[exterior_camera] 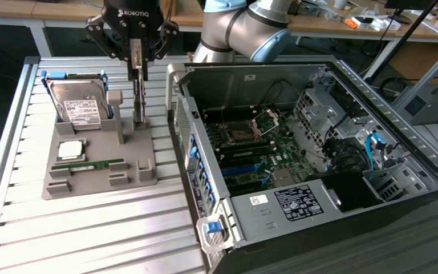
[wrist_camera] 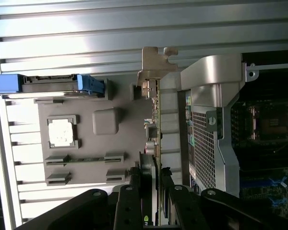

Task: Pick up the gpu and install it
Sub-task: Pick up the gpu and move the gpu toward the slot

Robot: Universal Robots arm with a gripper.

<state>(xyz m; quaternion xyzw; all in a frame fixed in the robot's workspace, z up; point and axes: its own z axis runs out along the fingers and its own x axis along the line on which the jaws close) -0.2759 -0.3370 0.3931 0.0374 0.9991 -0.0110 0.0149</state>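
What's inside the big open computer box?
Inside the computer case there is a green motherboard with a metal processor socket, blue cables, and a labelled silver box. Whatever sits beneath that box is covered.

On the slatted table (exterior_camera: 89,228), the parts tray (exterior_camera: 139,151) lies at the exterior view's left of the computer case (exterior_camera: 234,85). The gpu (exterior_camera: 138,85) stands upright between the hard drive (exterior_camera: 78,105) and the case.

My gripper (exterior_camera: 137,57) is black with white ROBOTIQ lettering. My arm (exterior_camera: 261,28) is rounded silver-grey metal, and I see a pale-blue joint cap (exterior_camera: 223,4).
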